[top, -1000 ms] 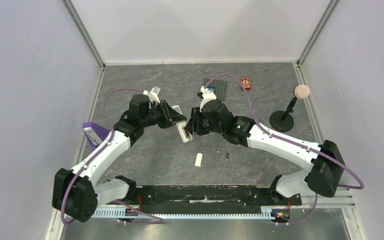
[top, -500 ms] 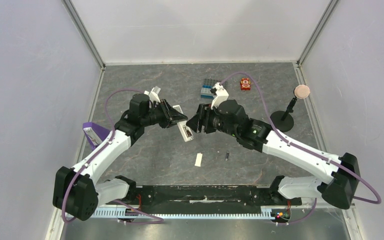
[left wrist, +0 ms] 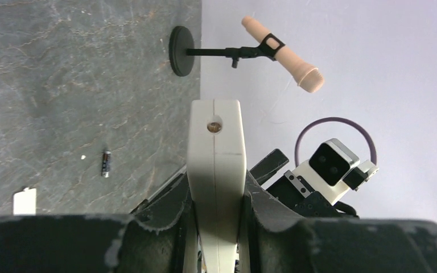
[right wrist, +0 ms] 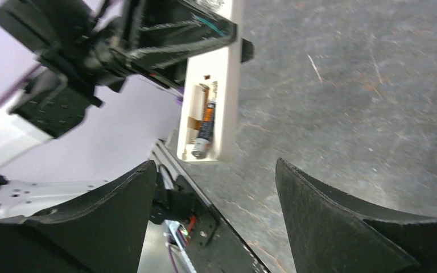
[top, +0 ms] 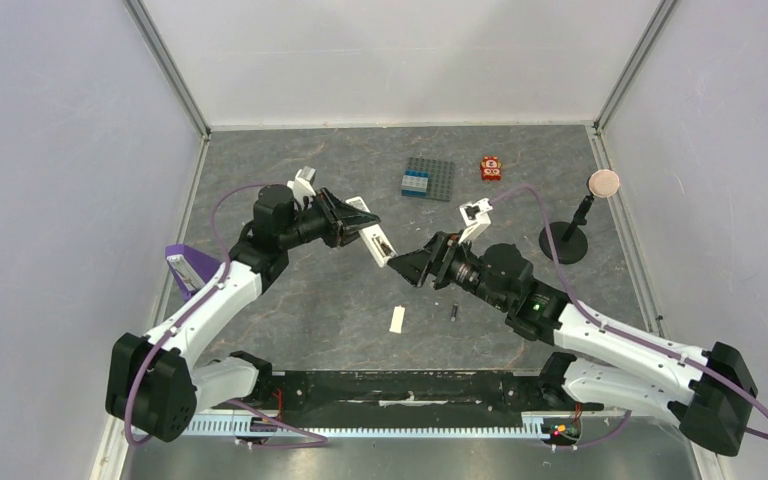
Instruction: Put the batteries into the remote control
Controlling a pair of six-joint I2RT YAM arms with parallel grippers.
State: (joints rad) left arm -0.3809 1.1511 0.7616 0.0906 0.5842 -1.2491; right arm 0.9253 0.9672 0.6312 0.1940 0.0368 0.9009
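Note:
My left gripper point(top: 357, 222) is shut on the white remote control point(top: 378, 244) and holds it above the table, battery slot facing the right arm. In the left wrist view the remote point(left wrist: 214, 153) stands on edge between my fingers. In the right wrist view the remote's open slot point(right wrist: 200, 122) holds one battery point(right wrist: 205, 129). My right gripper point(top: 412, 266) is open and empty, just right of the remote's free end. The second battery point(top: 453, 312) lies on the table; it also shows in the left wrist view point(left wrist: 106, 164).
A small flat white cover plate point(top: 397, 319) lies near the loose battery. A grey brick plate point(top: 428, 178) and an orange toy point(top: 490, 167) sit at the back. A microphone stand point(top: 568, 232) stands at the right. A purple object point(top: 188, 262) lies at the left.
My right gripper has drawn back from the remote, toward the right and near side, and stands open. My left gripper has tilted the remote a little.

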